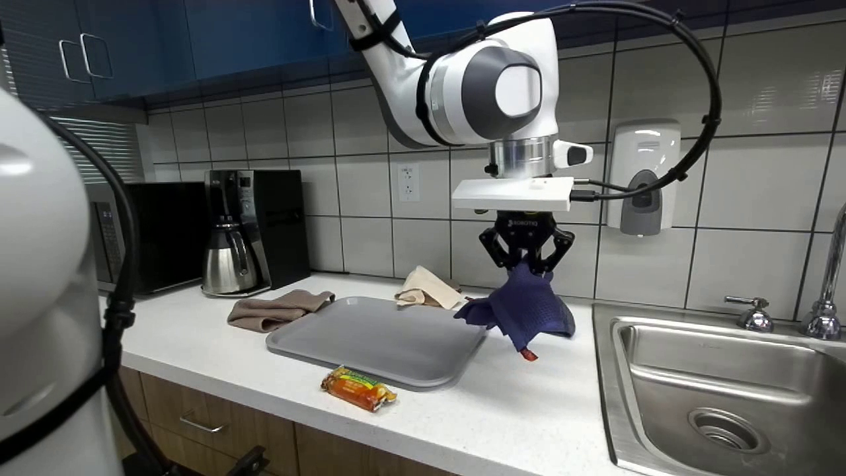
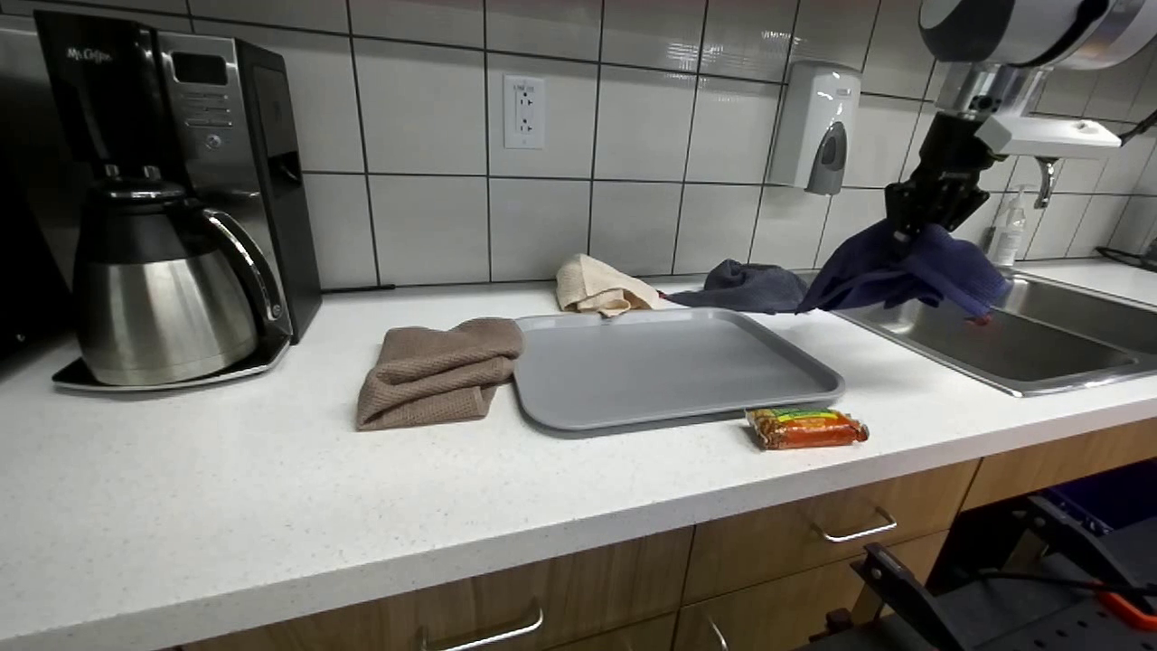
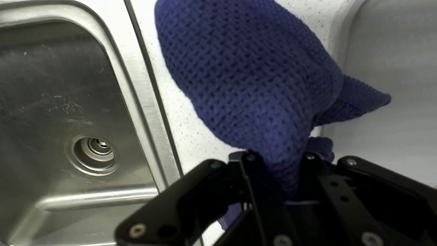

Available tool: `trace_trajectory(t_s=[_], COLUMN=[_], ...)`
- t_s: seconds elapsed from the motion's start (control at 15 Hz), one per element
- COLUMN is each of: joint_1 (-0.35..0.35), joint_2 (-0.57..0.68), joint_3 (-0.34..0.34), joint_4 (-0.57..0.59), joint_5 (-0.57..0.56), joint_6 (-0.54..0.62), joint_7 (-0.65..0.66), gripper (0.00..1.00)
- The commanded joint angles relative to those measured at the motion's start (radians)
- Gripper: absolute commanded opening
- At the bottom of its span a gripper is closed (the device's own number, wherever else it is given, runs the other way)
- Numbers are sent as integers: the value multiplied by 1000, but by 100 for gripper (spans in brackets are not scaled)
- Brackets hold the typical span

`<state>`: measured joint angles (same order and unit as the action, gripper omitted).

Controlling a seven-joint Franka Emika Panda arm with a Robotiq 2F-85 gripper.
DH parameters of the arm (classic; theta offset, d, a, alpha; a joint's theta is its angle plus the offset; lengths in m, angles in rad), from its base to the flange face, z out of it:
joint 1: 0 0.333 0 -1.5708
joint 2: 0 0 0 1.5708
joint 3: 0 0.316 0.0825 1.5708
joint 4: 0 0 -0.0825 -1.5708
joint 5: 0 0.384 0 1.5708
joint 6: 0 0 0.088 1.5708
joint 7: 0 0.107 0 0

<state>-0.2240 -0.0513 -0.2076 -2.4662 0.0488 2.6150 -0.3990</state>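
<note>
My gripper [image 1: 527,264] is shut on a purple-blue woven cloth [image 1: 522,305], which hangs in folds below the fingers above the counter. The cloth also shows in an exterior view [image 2: 908,271] and fills the middle of the wrist view [image 3: 245,75], pinched between the fingers [image 3: 280,164]. A small red piece [image 1: 529,355] shows at the cloth's lower edge. The gripper is between the grey tray [image 1: 390,337] and the steel sink [image 1: 605,383]. A dark blue-grey cloth [image 2: 748,287] lies behind the tray. A beige cloth [image 1: 426,289] lies at the tray's back edge.
A brown folded cloth [image 2: 443,371] lies beside the tray. An orange wrapped snack [image 2: 807,429] lies by the tray's front edge. A coffee maker with a steel carafe [image 1: 228,258] stands farther along the counter. A soap dispenser [image 1: 641,178] and the faucet [image 1: 829,284] are near the sink.
</note>
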Motion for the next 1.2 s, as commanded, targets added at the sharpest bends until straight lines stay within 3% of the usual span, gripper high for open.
trace_trajectory(t_s=[0.0, 1.13], joint_1=[34, 145], joint_2=[-52, 81], joint_3=[4, 99], joint_4=[-37, -39], joint_5=[21, -15], joint_6=[15, 117], joint_7=[-25, 131], gripper=[5, 5])
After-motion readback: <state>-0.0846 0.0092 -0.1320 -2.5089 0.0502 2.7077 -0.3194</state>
